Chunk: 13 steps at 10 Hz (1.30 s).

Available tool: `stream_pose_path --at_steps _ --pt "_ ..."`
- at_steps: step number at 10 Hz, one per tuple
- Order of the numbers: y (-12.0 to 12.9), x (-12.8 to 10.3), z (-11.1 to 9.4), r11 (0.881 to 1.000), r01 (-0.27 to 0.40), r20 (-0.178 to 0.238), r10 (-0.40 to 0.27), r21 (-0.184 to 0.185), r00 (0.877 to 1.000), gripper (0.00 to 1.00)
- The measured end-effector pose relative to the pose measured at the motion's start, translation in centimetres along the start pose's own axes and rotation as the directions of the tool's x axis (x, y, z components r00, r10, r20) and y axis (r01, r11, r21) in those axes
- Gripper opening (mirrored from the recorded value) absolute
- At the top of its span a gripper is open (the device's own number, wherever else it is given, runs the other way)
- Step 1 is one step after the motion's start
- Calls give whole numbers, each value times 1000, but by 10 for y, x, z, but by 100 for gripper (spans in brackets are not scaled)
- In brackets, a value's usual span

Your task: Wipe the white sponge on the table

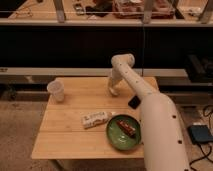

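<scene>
My gripper [114,91] points down onto the back middle of the light wooden table [70,135], left of the black phone [134,102]. It is shut, and a small off-white lump at its tip, the white sponge [114,93], rests against the table top. The gripper hides most of the sponge. My white arm rises from the lower right, bends at an elbow [123,60] above the table's far edge, and comes down to the gripper.
A translucent white cup [56,90] stands at the back left corner. A long white printed packet [95,118] lies in the middle. A green plate [116,139] with a brown snack [127,127] sits at the front right. Dark shelving runs behind the table.
</scene>
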Motion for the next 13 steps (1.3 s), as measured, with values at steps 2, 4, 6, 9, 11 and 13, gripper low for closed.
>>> stream_pose_path --at_steps 2,4,6,9,11,13 --pt "-27 -15 10 998 52 37 -53 40 998 0" --pt "-53 -39 12 990 111 70 -117 86 991 0" --pt "-60 -73 8 980 161 103 -172 114 980 0" --pt "-35 -131 -2 981 163 168 -179 109 969 0" --pt "-3 -146 -10 992 102 183 -115 76 976 0" --pt "57 -125 -33 999 -31 106 30 8 994 0"
